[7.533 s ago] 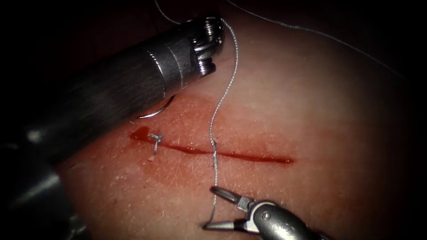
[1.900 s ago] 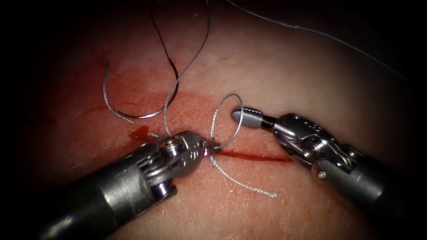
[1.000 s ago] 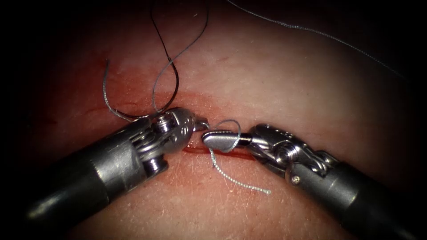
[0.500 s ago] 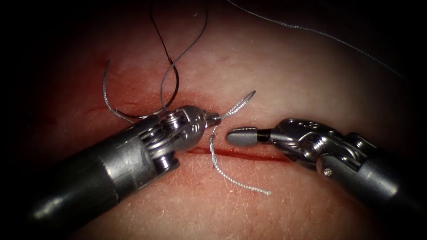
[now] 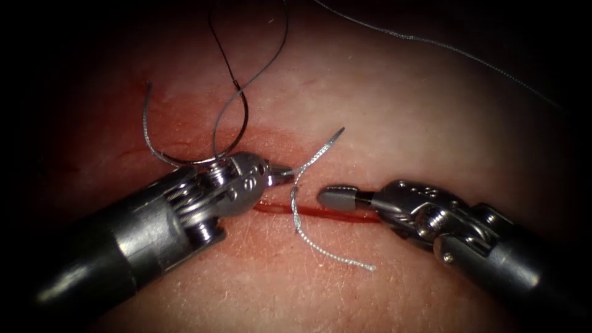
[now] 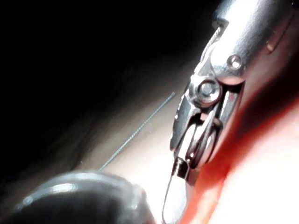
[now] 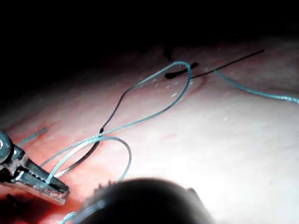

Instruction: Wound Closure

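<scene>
The cut (image 5: 320, 213) runs across the middle of the tissue (image 5: 401, 117), from 9 o'clock toward 3. The left tool (image 5: 280, 175) sits at 9 o'clock over the cut's left part, the thread (image 5: 296, 206) clamped at its tip (1 strand crosses the cut there, its free end lying toward 5 o'clock). The right tool (image 5: 336, 197) sits at 3 o'clock, just beside that strand, on the cut line. The needle (image 5: 166, 157) lies on the tissue at 10 o'clock, behind the left tool.
</scene>
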Robot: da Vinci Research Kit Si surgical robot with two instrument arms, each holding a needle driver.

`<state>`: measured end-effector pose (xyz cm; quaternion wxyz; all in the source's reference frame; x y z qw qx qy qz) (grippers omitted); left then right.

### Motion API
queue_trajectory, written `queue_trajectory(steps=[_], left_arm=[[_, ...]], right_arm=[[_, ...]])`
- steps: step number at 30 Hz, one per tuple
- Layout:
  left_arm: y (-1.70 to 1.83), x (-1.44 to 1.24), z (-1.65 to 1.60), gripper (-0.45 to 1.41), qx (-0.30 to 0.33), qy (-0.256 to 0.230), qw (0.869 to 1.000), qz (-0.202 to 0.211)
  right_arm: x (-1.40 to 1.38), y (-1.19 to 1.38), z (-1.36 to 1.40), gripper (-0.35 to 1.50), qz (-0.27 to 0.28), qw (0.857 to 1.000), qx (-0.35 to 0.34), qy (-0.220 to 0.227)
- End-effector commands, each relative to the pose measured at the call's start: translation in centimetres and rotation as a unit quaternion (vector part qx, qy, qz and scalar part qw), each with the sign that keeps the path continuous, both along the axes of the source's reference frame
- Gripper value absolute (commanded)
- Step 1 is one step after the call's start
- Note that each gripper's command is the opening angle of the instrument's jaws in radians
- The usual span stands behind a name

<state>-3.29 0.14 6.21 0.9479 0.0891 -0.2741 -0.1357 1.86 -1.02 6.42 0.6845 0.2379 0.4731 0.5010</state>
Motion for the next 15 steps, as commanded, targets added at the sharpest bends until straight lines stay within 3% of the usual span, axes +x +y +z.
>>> queue_trajectory(steps=[1,5,9,12,15], left_arm=[[0.10,-0.06,-0.06,-0.45,-0.001,-0.004,1.000,-0.002],[0.01,-0.15,-0.04,-0.45,0.010,-0.016,1.000,0.010],[-0.06,-0.19,0.01,-0.45,0.015,-0.010,1.000,0.017],[-0.04,-0.21,0.08,-0.45,0.012,-0.002,1.000,0.017],[-0.03,-0.19,0.14,-0.45,0.005,0.018,1.000,0.017]], right_arm=[[-0.01,0.24,0.02,-0.35,0.021,1.000,-0.002,0.010],[0.13,0.39,0.15,-0.35,0.066,0.996,-0.012,0.058],[0.26,0.49,0.09,-0.35,0.090,0.989,-0.022,0.111],[0.34,0.50,0.07,-0.35,0.106,0.980,-0.015,0.168],[0.36,0.48,0.06,-0.35,0.115,0.974,-0.002,0.195]])
